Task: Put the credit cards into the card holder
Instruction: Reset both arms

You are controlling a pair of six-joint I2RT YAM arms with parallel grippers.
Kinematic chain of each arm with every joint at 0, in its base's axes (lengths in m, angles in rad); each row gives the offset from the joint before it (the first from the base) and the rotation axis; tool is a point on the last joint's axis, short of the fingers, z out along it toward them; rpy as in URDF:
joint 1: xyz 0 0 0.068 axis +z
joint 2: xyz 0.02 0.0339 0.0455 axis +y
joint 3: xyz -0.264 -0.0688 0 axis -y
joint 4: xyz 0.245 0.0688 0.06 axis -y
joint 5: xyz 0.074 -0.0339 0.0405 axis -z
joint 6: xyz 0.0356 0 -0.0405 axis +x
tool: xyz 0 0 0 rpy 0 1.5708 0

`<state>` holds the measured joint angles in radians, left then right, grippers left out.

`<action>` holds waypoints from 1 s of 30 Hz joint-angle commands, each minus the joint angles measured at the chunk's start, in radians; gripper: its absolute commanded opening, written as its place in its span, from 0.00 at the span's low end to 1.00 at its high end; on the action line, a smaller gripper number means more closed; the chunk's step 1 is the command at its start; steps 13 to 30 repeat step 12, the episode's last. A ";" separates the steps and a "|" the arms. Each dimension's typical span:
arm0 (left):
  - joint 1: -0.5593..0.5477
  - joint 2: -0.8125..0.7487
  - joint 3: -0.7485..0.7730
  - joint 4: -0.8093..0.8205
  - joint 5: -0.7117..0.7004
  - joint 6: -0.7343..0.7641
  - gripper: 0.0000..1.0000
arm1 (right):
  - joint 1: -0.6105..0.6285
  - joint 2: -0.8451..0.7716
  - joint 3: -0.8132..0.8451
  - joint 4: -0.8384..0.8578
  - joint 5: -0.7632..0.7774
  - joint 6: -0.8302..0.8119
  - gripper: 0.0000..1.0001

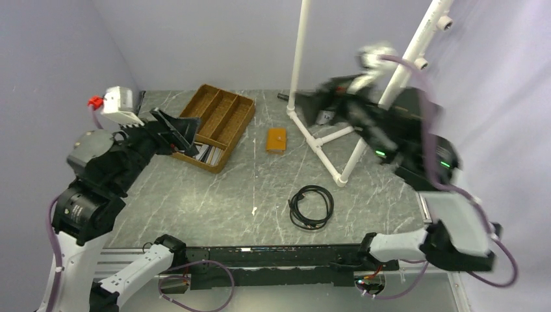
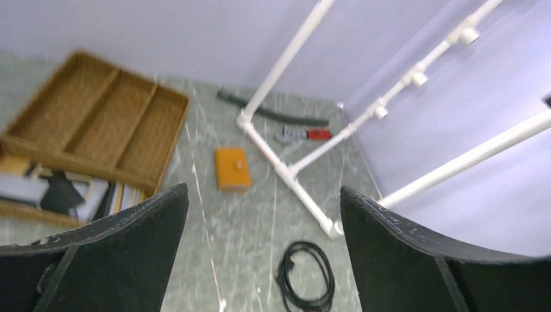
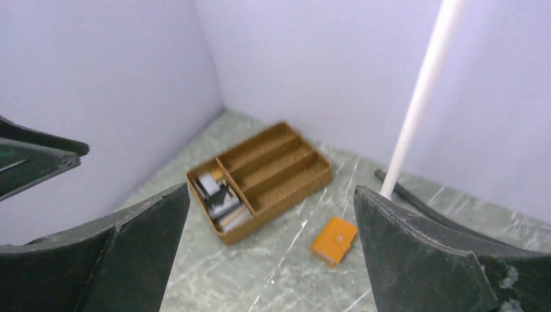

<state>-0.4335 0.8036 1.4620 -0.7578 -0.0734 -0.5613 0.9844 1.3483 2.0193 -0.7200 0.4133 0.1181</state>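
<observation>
1. Table [image 1: 260, 195]: both arms hang above it and touch nothing. No card looks moved yet, so I judge the task to be at its start.
2. Tray [image 1: 239, 133]: its near end compartment holds the cards.
3. Left gripper [image 2: 263, 188]: jaws spread wide and empty, near the tray's card end. Right gripper [image 3: 271, 188]: also spread wide and empty, raised by the white frame [image 1: 318, 149].
4. Holder [image 1: 276, 140]: lies shut on the table between tray and frame, apart from both.
5. Cards [image 1: 206, 153]: next, probably, the holder needs unsnapping, then one card pinched by its edge.
</observation>
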 commanded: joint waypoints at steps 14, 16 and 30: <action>-0.002 0.064 0.209 0.164 -0.028 0.180 0.92 | 0.005 -0.469 -0.389 0.336 0.088 -0.131 1.00; -0.002 0.064 0.209 0.164 -0.028 0.180 0.92 | 0.005 -0.469 -0.389 0.336 0.088 -0.131 1.00; -0.002 0.064 0.209 0.164 -0.028 0.180 0.92 | 0.005 -0.469 -0.389 0.336 0.088 -0.131 1.00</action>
